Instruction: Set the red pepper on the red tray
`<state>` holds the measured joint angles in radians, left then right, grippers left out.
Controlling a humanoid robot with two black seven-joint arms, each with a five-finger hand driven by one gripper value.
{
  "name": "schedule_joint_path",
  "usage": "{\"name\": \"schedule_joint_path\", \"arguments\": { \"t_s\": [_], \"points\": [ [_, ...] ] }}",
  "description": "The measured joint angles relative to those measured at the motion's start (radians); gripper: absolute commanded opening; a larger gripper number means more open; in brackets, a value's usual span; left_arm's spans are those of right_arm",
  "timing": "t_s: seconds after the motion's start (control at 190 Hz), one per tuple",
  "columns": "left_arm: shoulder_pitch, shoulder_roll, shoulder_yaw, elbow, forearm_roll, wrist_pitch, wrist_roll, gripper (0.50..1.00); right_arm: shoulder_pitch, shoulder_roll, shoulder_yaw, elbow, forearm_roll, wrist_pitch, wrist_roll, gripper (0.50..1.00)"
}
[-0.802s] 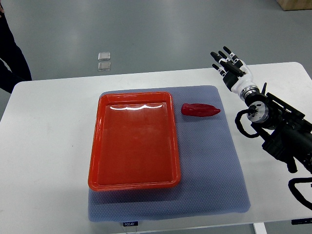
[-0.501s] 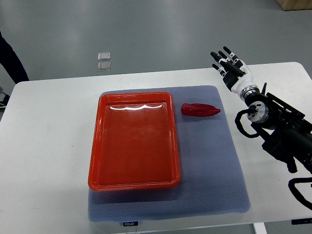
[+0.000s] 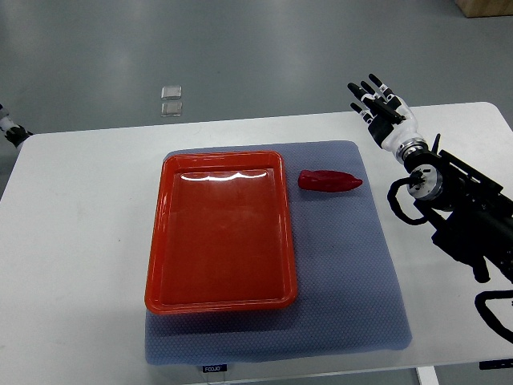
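Note:
A red pepper [image 3: 329, 180] lies on its side on the grey-blue mat [image 3: 345, 265], just right of the red tray's far right corner and apart from it. The red tray [image 3: 224, 156] is rectangular and holds nothing. My right hand [image 3: 377, 100] is raised over the table's far right, beyond and to the right of the pepper. Its fingers are spread and hold nothing. My left arm does not show.
The mat lies on a white table [image 3: 80, 241]. Two small clear squares [image 3: 171, 99] lie on the floor beyond the far edge. A small black and white thing [image 3: 10, 132] shows at the left edge; I cannot tell what it is.
The person in dark clothing at the left edge has gone out of view. My right hand has barely shifted. The pepper and tray have not moved.

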<state>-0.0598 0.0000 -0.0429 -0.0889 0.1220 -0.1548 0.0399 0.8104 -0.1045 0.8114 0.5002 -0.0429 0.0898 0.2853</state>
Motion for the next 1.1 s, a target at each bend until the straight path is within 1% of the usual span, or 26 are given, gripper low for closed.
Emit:
{"name": "schedule_joint_path", "arguments": {
  "t_s": [0.327,0.612,0.776,0.887,1.098],
  "points": [
    [0.000,0.000,-0.001,-0.002,0.000,0.000,0.000,1.000,0.021,-0.010,-0.005,0.006,-0.006,0.012,-0.011,0.911],
    [0.000,0.000,-0.002,-0.002,0.000,0.000,0.000,1.000,0.024,-0.056,-0.023,0.029,-0.046,0.010,-0.012,0.911],
    [0.000,0.000,-0.002,-0.002,0.000,0.000,0.000,1.000,0.032,-0.092,-0.024,0.052,-0.188,0.014,-0.010,0.911],
    [0.000,0.000,-0.002,-0.002,0.000,0.000,0.000,1.000,0.041,-0.125,-0.038,0.089,-0.320,0.024,-0.010,0.909],
    [0.000,0.000,-0.002,-0.002,0.000,0.000,0.000,1.000,0.085,-0.237,-0.159,0.192,-0.544,0.092,-0.008,0.911]
  ]
}}
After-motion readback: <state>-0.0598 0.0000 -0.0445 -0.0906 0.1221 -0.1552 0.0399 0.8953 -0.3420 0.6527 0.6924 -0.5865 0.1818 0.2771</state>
